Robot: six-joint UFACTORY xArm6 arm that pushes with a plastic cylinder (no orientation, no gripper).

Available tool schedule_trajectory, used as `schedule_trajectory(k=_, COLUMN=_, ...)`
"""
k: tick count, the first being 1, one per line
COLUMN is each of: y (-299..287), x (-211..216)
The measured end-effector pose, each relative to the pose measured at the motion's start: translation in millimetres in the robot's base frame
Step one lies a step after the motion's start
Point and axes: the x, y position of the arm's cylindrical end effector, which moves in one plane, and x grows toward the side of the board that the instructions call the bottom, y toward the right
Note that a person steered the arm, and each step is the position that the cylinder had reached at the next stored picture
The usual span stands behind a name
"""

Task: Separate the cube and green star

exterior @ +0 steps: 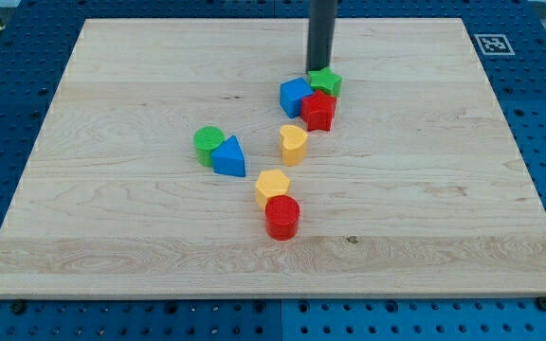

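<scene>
The blue cube (295, 97) sits near the view's top centre of the wooden board. The green star (327, 82) is just to its right, close beside it. A red star-like block (318, 110) touches both from below. My tip (318, 72) comes down from the view's top and ends right behind the gap between the cube and the green star, at the star's upper left edge.
A yellow heart (293, 144) lies below the cluster. A green cylinder (208, 144) and a blue triangle (228, 156) sit together at the left. A yellow hexagon (272, 185) and a red cylinder (282, 217) sit lower centre. Wooden board (444, 189).
</scene>
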Motion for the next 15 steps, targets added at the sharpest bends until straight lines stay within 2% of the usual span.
schedule_trajectory(k=2, y=48.0, x=60.0)
schedule_trajectory(k=3, y=48.7, x=68.8)
schedule_trajectory(k=4, y=47.7, x=68.7)
schedule_trajectory(k=6, y=42.0, x=33.0)
schedule_trajectory(k=8, y=4.5, x=47.5)
schedule_trajectory(k=10, y=-63.8, x=47.4)
schedule_trajectory(k=11, y=-68.1, x=47.6)
schedule_trajectory(k=12, y=-75.9, x=42.8)
schedule_trajectory(k=14, y=-133.8, x=3.9)
schedule_trajectory(k=15, y=-162.3, x=1.7)
